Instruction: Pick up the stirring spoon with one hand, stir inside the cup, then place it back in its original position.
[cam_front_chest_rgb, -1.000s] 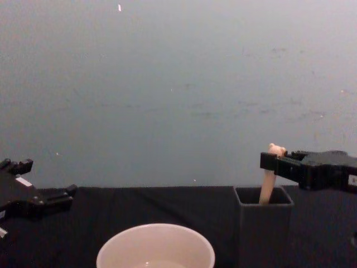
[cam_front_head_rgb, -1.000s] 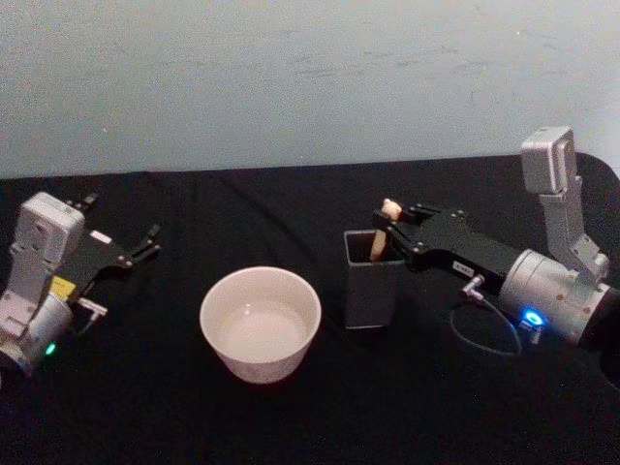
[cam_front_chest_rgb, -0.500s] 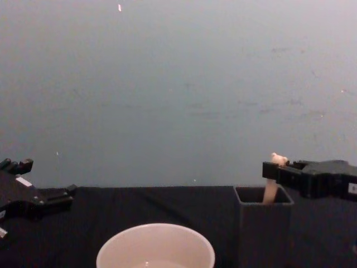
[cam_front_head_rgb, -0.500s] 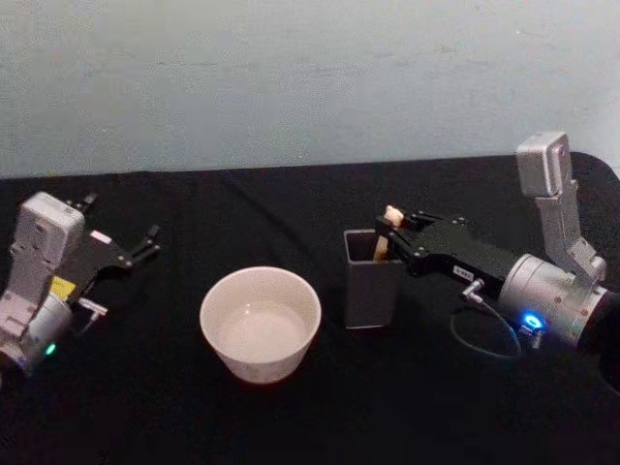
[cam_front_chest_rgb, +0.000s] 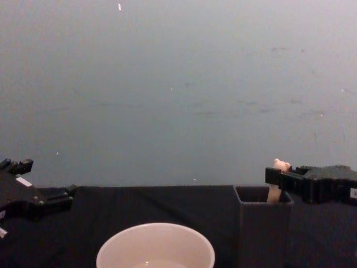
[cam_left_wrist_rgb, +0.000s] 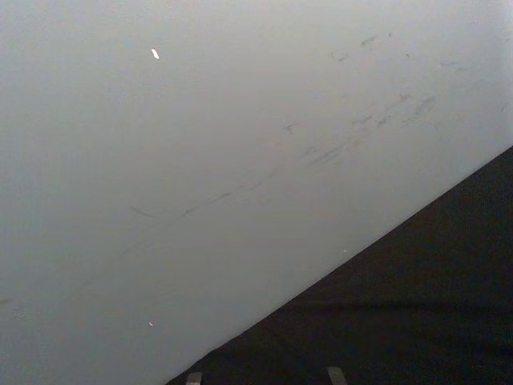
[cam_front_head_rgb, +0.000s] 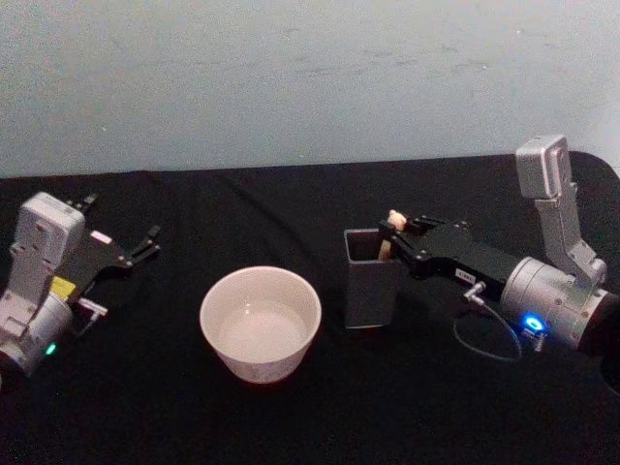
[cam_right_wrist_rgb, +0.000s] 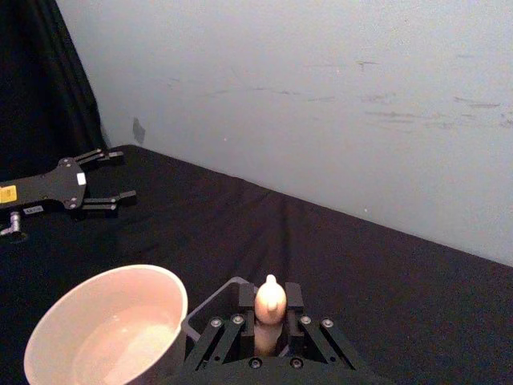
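Observation:
The stirring spoon stands in the dark grey square holder [cam_front_head_rgb: 368, 291], and only its beige handle and animal-head knob [cam_front_head_rgb: 393, 217] show above the rim. My right gripper [cam_front_head_rgb: 391, 238] is shut on that handle just under the knob [cam_right_wrist_rgb: 270, 298], right over the holder's far right corner [cam_front_chest_rgb: 262, 226]. The spoon's metal bowl is hidden inside the holder. The white cup [cam_front_head_rgb: 260, 323] sits to the left of the holder with clear liquid in it. At the table's left side my left gripper [cam_front_head_rgb: 145, 242] rests open, holding nothing.
A black cloth [cam_front_head_rgb: 291, 213] covers the table, with a pale wall behind it. A thin cable [cam_front_head_rgb: 484, 339] loops under the right wrist. Bare cloth lies between the cup [cam_right_wrist_rgb: 104, 329] and the left gripper [cam_right_wrist_rgb: 119, 175].
My right gripper has sunk and shifted a little right, lowering the spoon deeper into the holder, so less handle shows. The left arm has stayed still.

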Robot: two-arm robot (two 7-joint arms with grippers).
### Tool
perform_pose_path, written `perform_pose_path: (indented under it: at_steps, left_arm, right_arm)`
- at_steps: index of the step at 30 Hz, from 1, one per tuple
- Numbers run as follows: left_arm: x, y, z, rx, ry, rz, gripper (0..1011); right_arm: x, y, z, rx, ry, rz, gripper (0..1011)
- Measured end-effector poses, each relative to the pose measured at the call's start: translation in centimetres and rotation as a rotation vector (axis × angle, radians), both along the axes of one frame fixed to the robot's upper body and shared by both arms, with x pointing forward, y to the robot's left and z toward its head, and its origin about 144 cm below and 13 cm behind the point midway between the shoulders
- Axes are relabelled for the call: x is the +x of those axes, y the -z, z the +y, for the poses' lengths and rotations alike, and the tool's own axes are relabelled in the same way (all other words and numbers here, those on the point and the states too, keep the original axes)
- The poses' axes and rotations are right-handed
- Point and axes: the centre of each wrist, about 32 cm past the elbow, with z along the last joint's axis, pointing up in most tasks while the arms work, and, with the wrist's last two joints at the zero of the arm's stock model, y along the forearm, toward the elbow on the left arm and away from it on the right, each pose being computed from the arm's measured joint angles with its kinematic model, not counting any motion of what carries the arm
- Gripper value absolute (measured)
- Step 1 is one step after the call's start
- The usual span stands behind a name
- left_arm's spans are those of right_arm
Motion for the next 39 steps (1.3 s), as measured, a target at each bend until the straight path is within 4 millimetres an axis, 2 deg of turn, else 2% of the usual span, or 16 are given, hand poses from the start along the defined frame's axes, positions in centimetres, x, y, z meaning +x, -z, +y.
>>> perform_pose_path:
  at_steps: [25, 27, 28, 34, 37, 38, 39]
  left_arm:
    - [0.0, 0.0, 0.0, 0.0, 0.0, 0.0, 1001]
    - [0.0, 0.0, 0.0, 0.0, 0.0, 0.0, 1001]
    - [0.0, 0.0, 0.0, 0.0, 0.0, 0.0, 1001]
    - [0.0, 0.0, 0.0, 0.0, 0.0, 0.0, 1001]
    - [0.0, 0.0, 0.0, 0.0, 0.0, 0.0, 1001]
    - [0.0, 0.0, 0.0, 0.0, 0.0, 0.0, 1001]
    - [0.0, 0.0, 0.0, 0.0, 0.0, 0.0, 1001]
  right_arm:
    - [-0.01, 0.01, -0.01, -0.002, 0.002, 0.001, 214]
    - [-0.01, 0.0, -0.01, -0.001, 0.002, 0.001, 239]
    - [-0.01, 0.0, -0.01, -0.001, 0.002, 0.001, 291]
    - [-0.01, 0.0, -0.01, -0.001, 0.002, 0.0, 435]
    - [-0.01, 0.0, -0.01, -0.001, 0.001, 0.0, 561]
    - [-0.01, 0.0, -0.01, -0.001, 0.001, 0.0, 561]
    - [-0.01, 0.0, -0.01, -0.001, 0.001, 0.0, 621]
